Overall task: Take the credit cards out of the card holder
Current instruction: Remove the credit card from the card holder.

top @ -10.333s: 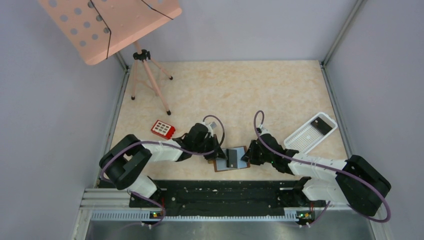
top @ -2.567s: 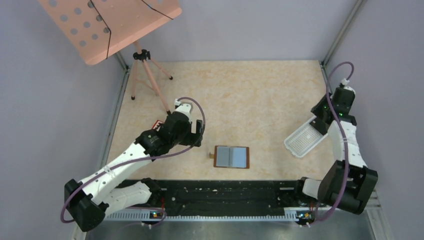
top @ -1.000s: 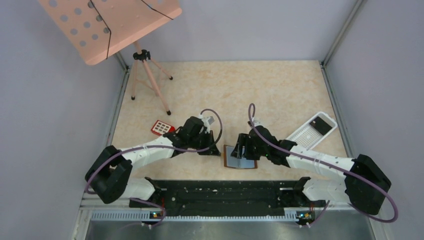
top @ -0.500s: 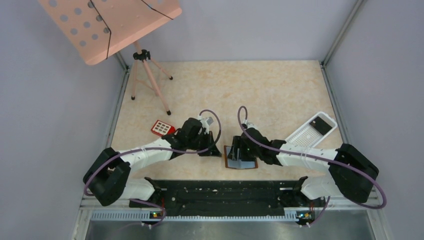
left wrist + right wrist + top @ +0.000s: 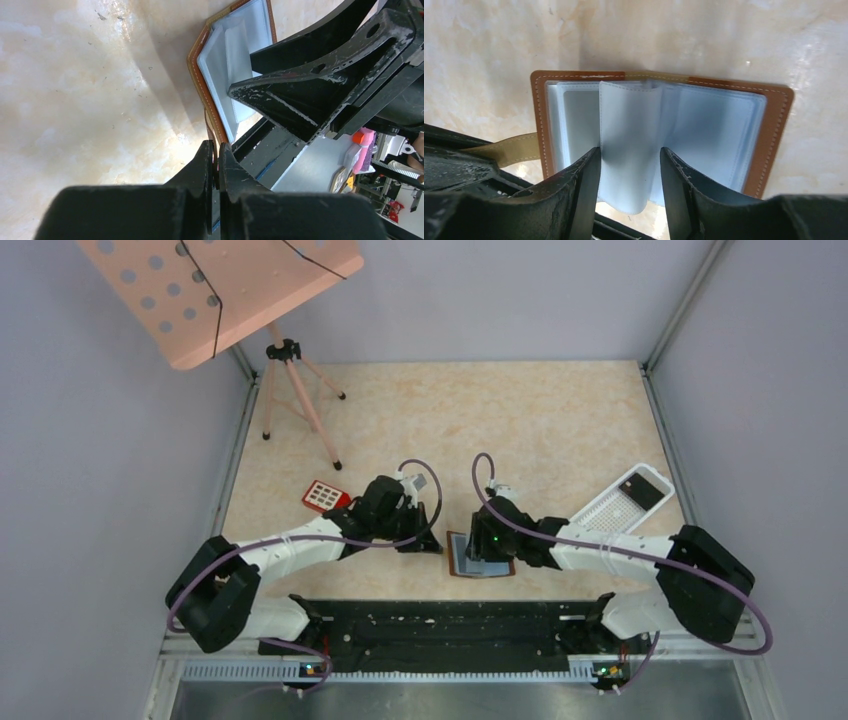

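The card holder point(image 5: 482, 562) lies open on the table near the front edge, brown rim up, blue-grey sleeves showing point(image 5: 719, 120). My left gripper point(image 5: 434, 543) is shut on its small brown tab point(image 5: 213, 145), which also shows in the right wrist view point(image 5: 514, 150). My right gripper point(image 5: 478, 543) is open, directly over the holder, and a loose blue-grey sleeve page point(image 5: 629, 130) stands between its fingers point(image 5: 584, 185). No card shows in the sleeves. A black card point(image 5: 648, 490) lies in the white perforated tray point(image 5: 605, 518).
A red keypad-like block point(image 5: 326, 497) sits just behind my left arm. A pink perforated stand point(image 5: 220, 290) on a tripod point(image 5: 300, 405) stands at the back left. The black base rail point(image 5: 450, 625) runs just in front of the holder.
Both arms came back in from the sides to the card holder. The left gripper took hold of the tab and the right gripper settled over the sleeves. The holder shifted slightly right.
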Motion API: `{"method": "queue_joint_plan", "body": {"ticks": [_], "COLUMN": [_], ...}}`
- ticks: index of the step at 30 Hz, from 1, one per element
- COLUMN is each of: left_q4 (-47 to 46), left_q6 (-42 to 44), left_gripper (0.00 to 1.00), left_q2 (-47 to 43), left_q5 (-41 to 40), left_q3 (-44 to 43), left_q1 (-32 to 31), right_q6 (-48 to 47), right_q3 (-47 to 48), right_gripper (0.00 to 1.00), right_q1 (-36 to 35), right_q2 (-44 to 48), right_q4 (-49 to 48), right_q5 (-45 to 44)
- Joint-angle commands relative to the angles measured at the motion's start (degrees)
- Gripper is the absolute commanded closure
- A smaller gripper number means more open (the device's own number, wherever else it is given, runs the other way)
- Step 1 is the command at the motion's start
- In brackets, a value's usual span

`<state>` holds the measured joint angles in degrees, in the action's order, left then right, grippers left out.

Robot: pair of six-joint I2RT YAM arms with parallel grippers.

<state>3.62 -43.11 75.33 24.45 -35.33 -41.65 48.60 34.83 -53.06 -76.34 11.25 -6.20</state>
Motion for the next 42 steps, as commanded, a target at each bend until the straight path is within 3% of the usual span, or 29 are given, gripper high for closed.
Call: {"method": "queue_joint_plan", "body": {"ticks": [1,15,22,28,42], "left_q4": [-0.68,0.45,0.07,0.03,0.42], "left_q6": [1.21,1.33,1.01,0.91,1.09], "left_gripper": [1.00,1.00,1.00,1.00,1.00], "left_q2": [-2.21,-3.31,-3.16,-3.01,-3.38], "left_q5": [-0.32,-0.98,-0.93,-0.63,-0.63], "left_q3": [-0.39,-0.33,-0.29,-0.54,-0.74], "left_q1": [-0.01,-0.01,-0.02,-0.03,-0.01], "right_q6": [-0.93,0.08,-1.03,0.15,0.33], "right_q3": [2.88,7.03,4.09,1.04,-0.59], "right_gripper": [0.52,0.48,0.48,0.39,0.39], "right_q1": [-0.76,-0.69,-0.68,-0.68,-0.73], "right_q2": [3.18,10.49,12.03,8.40,3.07], "right_q4": [4.83,21.54,7.24,-1.89,-4.00], "right_q5": [-5.45,-16.74,-5.88,0.74,3.64]}}
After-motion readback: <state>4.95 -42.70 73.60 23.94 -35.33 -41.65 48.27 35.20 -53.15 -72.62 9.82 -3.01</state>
